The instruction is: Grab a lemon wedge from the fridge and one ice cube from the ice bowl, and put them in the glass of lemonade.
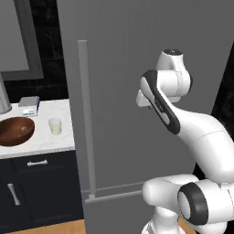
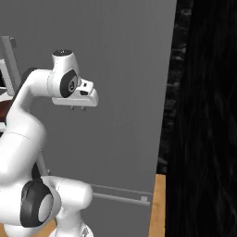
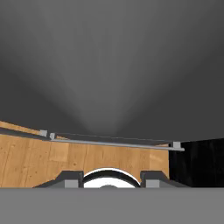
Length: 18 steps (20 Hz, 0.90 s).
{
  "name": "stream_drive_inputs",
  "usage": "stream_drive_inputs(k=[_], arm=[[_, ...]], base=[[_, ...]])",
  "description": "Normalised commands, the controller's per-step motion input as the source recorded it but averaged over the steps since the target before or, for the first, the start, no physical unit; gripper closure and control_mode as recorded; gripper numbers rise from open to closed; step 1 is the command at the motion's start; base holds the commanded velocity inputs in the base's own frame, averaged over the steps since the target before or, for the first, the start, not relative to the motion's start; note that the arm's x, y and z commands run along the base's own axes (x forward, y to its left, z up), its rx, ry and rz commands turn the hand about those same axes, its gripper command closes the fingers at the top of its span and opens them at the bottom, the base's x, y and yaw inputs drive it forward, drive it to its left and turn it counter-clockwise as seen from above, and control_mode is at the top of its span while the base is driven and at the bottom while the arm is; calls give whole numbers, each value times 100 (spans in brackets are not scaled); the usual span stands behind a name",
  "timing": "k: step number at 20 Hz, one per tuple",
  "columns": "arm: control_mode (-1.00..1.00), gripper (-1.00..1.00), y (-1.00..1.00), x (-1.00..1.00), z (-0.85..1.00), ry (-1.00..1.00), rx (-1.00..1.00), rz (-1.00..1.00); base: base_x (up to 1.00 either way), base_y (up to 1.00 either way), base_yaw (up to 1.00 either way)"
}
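Matte grey fridge (image 1: 137, 68), bar handle (image 1: 86, 119)

Fridge (image 1: 137, 68): tall, matte grey, door shut, long vertical bar handle (image 1: 86, 114) along its left side. Ice bowl (image 1: 16, 130): wide, round, reddish-brown, upright near the front edge of the pale surface (image 1: 59, 141), contents too small to tell. Glass of lemonade (image 1: 55, 126): small clear tumbler with pale liquid, upright just beside the bowl, between it and the fridge, near the surface's fridge-side edge.
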Motion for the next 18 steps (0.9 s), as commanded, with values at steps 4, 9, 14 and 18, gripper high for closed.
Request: stream_drive_inputs(k=[4,9,14,18], arm=[[-100,-100,0,-39,-1,-13,0,0],[100,-100,3,-29,0,-2,0,3],[100,-100,0,0,0,0,0,0],[100,-100,0,0,0,0,0,0]], base=[[0,0,0],[-10,22,2],[0,59,0],[0,45,0]])
